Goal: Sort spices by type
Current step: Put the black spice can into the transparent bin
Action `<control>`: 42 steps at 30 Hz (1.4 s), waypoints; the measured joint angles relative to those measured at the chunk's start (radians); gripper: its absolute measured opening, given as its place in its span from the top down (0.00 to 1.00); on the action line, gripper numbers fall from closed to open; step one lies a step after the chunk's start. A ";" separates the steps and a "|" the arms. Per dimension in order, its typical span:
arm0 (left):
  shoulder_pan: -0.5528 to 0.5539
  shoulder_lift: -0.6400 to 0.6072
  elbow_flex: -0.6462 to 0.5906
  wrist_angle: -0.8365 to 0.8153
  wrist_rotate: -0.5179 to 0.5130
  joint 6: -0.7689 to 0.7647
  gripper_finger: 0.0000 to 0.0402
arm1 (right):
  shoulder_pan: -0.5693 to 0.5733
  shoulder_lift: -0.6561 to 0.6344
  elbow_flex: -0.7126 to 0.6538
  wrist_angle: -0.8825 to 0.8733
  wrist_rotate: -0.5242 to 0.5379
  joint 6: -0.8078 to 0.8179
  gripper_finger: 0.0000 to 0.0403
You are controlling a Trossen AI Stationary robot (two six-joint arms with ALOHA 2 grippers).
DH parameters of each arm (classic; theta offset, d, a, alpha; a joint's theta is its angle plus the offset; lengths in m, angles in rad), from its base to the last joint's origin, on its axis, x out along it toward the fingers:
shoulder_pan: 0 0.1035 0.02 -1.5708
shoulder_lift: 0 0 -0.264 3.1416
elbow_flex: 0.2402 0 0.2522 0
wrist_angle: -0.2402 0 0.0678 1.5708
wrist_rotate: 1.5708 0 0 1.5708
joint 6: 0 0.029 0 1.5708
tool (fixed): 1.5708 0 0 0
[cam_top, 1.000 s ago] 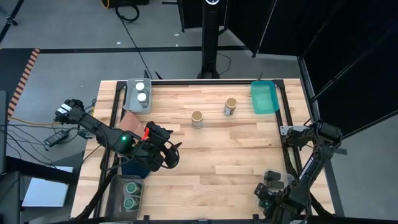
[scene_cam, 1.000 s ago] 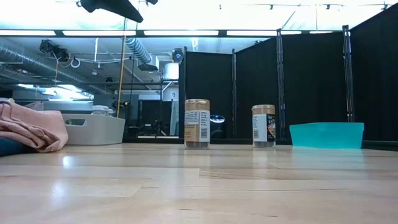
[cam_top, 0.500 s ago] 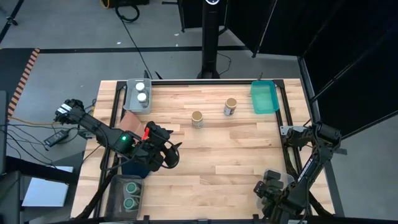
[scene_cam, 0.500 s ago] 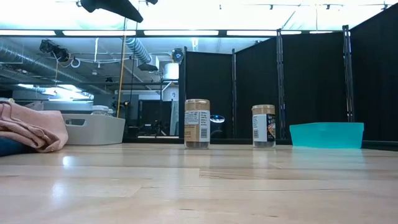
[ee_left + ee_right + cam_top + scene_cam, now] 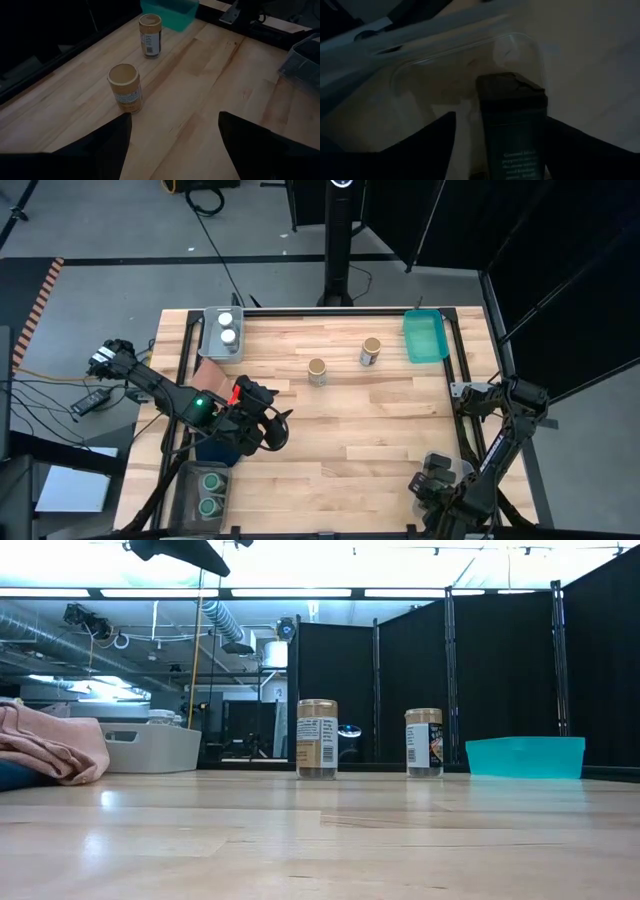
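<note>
Two tan-lidded jars (image 5: 317,370) (image 5: 371,352) stand upright on the table's middle; the left wrist view shows them too (image 5: 125,87) (image 5: 150,34). Two white-lidded jars (image 5: 228,329) sit in a grey bin, two green-lidded jars (image 5: 210,492) in a clear bin. My left gripper (image 5: 280,428) (image 5: 172,145) hovers open, well short of the tan-lidded jars. My right gripper (image 5: 425,488) (image 5: 500,145) is open over a clear bin (image 5: 520,45) at the near right corner. A black tin (image 5: 514,120) stands between its fingers. My right gripper reaches into the clear bin with one finger on each side of the black tin (image 5: 510,150). A gap shows beside one finger (image 5: 435,145); whether the other finger (image 5: 580,145) touches the tin, I cannot tell.
A teal bin (image 5: 425,336) sits at the far right corner. A brown cloth (image 5: 208,372) and a navy cloth (image 5: 208,448) lie by the left edge under my left arm. Bare wood stretches across the table's middle and near side (image 5: 380,440).
</note>
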 joint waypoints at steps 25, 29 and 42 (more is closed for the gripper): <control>0.000 0.000 0.000 0.014 0.022 -0.003 0.24 | -0.001 -0.121 0.002 -0.066 0.090 0.312 0.69; 0.000 0.000 0.000 0.048 0.022 -0.003 0.24 | -0.001 -0.201 0.002 -0.072 0.134 0.407 0.69; 0.023 0.000 0.000 0.320 0.042 0.171 0.24 | -0.034 -0.423 0.002 -0.120 0.455 0.656 0.69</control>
